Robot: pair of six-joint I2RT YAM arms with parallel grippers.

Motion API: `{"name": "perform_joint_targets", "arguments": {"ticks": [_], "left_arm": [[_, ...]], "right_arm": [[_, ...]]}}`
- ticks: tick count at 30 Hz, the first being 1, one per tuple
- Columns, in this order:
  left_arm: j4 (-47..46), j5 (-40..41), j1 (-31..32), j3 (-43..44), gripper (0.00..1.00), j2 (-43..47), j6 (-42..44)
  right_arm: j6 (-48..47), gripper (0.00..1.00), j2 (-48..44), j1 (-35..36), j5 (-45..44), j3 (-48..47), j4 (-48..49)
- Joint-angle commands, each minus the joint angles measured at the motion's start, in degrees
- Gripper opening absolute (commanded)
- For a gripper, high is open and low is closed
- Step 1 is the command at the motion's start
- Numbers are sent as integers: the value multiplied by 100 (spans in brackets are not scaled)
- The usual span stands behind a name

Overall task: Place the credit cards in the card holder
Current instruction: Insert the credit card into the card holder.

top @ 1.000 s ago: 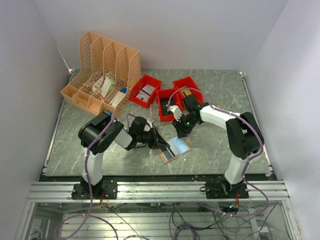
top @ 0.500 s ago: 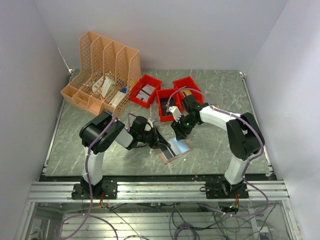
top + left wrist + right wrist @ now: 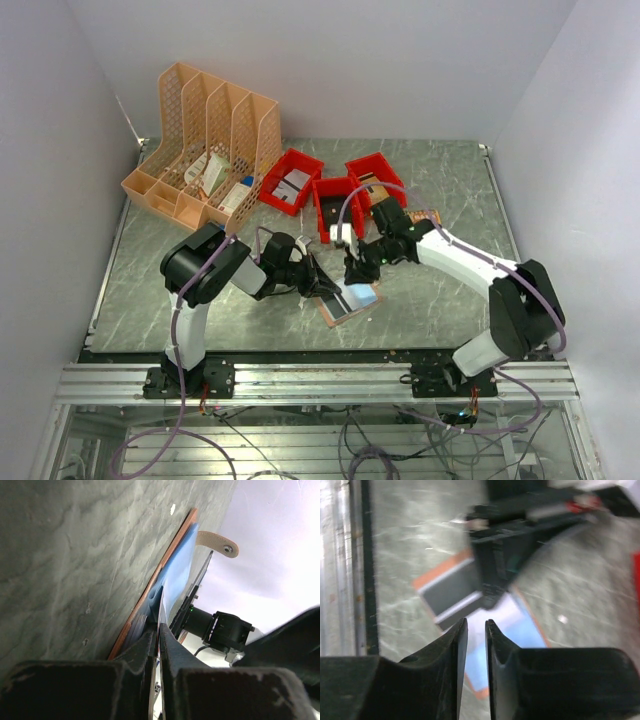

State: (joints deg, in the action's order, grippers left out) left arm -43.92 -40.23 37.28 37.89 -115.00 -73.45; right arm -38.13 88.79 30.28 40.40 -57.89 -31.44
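Pinching an inner sleeve (image 3: 176,575) of the open card holder (image 3: 352,298), flat on the counter (image 3: 200,305) front and centre, with the left claw (image 3: 159,632); hung the right claw (image 3: 476,624) just above, slightly spread, empty. Called, probably, for holding that pocket agape and sliding a card in level.

Bright even overhead light, soft shadows; sheen on card holder (image 3: 351,298); right wrist view motion-blurred

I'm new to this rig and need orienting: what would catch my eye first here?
The open salmon card holder lies mid-table, the left hand pinching its edge while the right hand hangs close over it. Behind them sit three red bins, with an orange file rack at the back left.
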Motion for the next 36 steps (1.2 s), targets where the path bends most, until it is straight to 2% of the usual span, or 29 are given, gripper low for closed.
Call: {"name": "perform_joint_targets", "arguments": {"ticks": [1, 4, 12, 21, 36], "left_arm": [[574, 259, 25, -27, 14, -271, 243], [561, 245, 25, -36, 14, -293, 239], [591, 230, 24, -14, 16, -322, 269], [542, 205, 25, -36, 16, -367, 269], [656, 196, 24, 25, 23, -414, 337]], "right_arm": [[-2215, 15, -325, 450, 1043, 541, -488], [-2388, 13, -367, 776, 751, 733, -317], [-1625, 11, -74, 1651, -705, 808, 511], [-1109, 11, 302, 1859, -1517, 715, 835], [-1274, 11, 469, 1867, -2061, 368, 274]]}}
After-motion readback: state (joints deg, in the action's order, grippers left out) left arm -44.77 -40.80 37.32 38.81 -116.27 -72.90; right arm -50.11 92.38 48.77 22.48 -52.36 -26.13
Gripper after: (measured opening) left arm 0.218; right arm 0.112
